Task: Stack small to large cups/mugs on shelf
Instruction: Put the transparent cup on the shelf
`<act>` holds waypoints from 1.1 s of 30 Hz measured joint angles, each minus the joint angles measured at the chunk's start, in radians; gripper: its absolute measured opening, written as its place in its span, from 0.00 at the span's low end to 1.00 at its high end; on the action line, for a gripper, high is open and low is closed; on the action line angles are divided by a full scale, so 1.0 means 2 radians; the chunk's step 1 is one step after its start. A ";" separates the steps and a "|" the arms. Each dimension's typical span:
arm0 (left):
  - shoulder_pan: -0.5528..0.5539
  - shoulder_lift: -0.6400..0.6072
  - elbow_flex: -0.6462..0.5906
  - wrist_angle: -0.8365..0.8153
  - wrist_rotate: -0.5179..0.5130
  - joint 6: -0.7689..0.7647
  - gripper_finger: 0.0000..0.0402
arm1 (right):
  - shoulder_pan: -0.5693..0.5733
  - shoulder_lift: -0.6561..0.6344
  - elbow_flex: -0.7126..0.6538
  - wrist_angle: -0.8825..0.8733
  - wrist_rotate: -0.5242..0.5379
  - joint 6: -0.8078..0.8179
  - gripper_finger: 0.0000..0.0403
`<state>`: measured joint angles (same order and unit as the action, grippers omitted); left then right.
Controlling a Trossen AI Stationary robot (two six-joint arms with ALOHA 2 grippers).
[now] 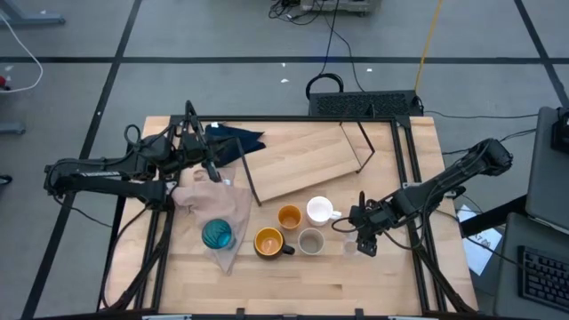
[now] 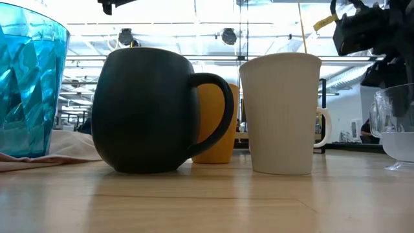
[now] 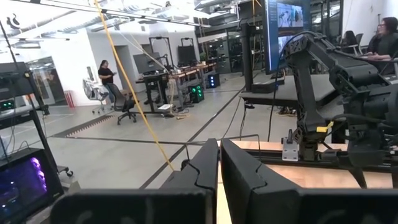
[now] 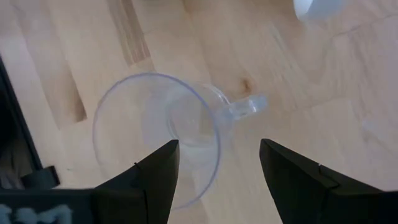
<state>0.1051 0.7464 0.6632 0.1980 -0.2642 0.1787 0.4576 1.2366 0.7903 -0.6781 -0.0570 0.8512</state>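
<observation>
The right claw (image 4: pixel 217 171) hangs released over the clear cup (image 4: pixel 165 134), the grey-beige cup (image 1: pixel 310 241) just beside; the left claw (image 3: pixel 219 168) is clenched.

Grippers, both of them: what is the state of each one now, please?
Left gripper: shut, holding nothing, raised at the table's far left.
Right gripper: open, above the clear cup, not gripping it.

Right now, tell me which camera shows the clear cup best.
The right wrist view: the clear cup fills the frame from above, rim and handle plain, between the open right gripper fingers. The low view catches only its side at the picture's edge; the high view shows a faint speck; the left wrist view misses it.
</observation>
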 joint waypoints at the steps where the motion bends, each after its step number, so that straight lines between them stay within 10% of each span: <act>1: 0.000 0.000 0.000 -0.001 0.000 0.000 0.05 | 0.000 0.000 -0.001 0.000 0.000 0.000 0.53; 19: 0.000 0.000 0.000 -0.010 0.000 0.000 0.05 | 0.000 0.000 -0.001 0.008 0.000 -0.004 0.51; 33: 0.000 0.000 0.000 -0.011 0.000 0.000 0.05 | 0.000 0.000 -0.001 0.007 0.000 -0.015 0.16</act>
<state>0.1054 0.7463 0.6632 0.1764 -0.2638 0.1783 0.4576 1.2366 0.7887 -0.6647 -0.0574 0.8211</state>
